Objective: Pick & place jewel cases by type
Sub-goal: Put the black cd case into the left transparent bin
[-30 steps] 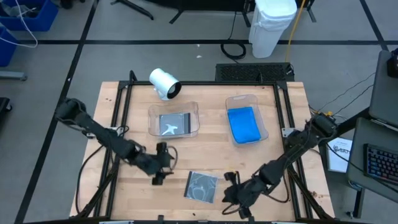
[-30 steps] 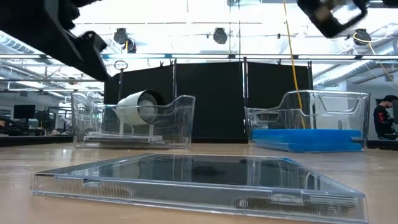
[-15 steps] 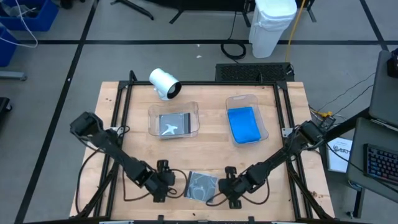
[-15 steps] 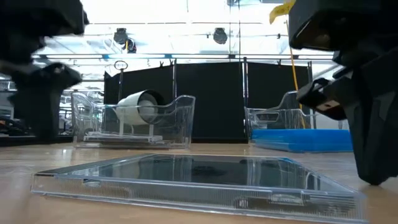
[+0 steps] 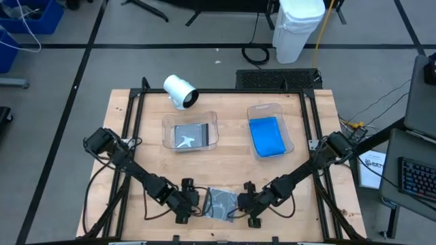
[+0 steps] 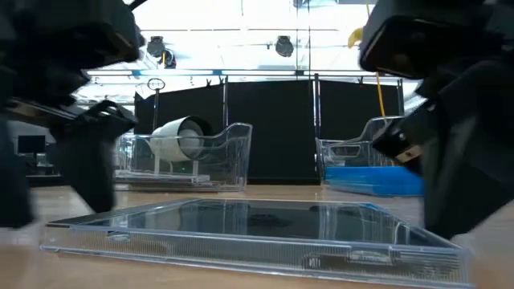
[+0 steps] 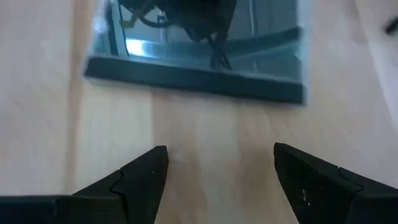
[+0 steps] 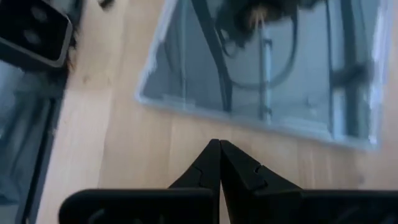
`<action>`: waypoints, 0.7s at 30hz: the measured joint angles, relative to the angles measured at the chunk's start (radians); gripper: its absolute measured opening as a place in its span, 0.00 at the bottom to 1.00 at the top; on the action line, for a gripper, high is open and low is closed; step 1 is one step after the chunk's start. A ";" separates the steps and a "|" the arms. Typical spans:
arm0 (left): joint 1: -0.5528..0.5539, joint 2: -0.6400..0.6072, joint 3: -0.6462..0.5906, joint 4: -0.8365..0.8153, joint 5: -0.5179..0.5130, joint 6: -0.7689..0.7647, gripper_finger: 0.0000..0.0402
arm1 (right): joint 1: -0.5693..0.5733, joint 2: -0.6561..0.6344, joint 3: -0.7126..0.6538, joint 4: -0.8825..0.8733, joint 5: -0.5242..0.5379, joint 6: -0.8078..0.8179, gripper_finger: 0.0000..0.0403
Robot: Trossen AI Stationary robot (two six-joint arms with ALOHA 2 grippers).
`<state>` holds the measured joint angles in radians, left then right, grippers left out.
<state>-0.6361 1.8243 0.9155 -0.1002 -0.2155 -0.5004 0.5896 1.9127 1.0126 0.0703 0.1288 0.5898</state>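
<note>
My left gripper (image 7: 214,171) spread, right gripper (image 8: 219,163) pressed together, flanking 1 grey case (image 5: 221,203): thin, slick, brittle; grab its edge.

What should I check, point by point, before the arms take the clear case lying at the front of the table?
1. The clear case lies flat on the table, free of other things: ok.
2. The left gripper has its jaws open, facing one edge of the case without touching it: ok.
3. The right gripper has its jaws shut, so it cannot grasp as it is: not ok.
4. The two grippers stand on opposite sides of the case, apart from each other: ok.
5. The left tray already holds a clear case with space above it: ok.
6. The right tray holds only blue cases: ok.
</note>
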 joint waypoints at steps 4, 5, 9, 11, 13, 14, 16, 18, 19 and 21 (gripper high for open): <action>0.022 0.002 -0.001 0.023 -0.006 0.023 0.74 | -0.019 0.006 -0.053 0.169 0.044 -0.086 0.00; 0.027 0.002 -0.001 0.024 -0.006 0.020 0.74 | -0.027 0.007 -0.065 0.201 0.057 -0.106 0.00; 0.041 0.002 -0.002 0.020 -0.015 -0.003 0.74 | -0.054 0.007 -0.084 0.244 0.117 -0.152 0.00; 0.046 0.002 -0.002 0.021 -0.019 -0.004 0.74 | -0.064 0.007 -0.084 0.243 0.137 -0.169 0.00; 0.049 0.001 -0.003 0.017 -0.034 -0.006 0.74 | -0.078 0.007 -0.085 0.248 0.144 -0.193 0.00; 0.051 0.000 -0.004 0.014 -0.044 -0.006 0.74 | -0.084 0.007 -0.085 0.252 0.150 -0.208 0.00; 0.054 0.000 -0.004 0.014 -0.058 -0.006 0.74 | -0.095 0.007 -0.087 0.270 0.154 -0.244 0.00; 0.058 0.000 -0.005 0.011 -0.066 -0.006 0.74 | -0.105 0.007 -0.088 0.286 0.155 -0.275 0.00; 0.060 0.000 -0.005 0.009 -0.067 -0.006 0.74 | -0.109 0.007 -0.089 0.292 0.155 -0.289 0.00; 0.063 0.000 -0.005 0.010 -0.067 -0.006 0.74 | -0.113 0.007 -0.090 0.298 0.157 -0.306 0.00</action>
<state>-0.5735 1.8240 0.9108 -0.0906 -0.2822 -0.5064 0.4770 1.9196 0.9226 0.3683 0.2860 0.2833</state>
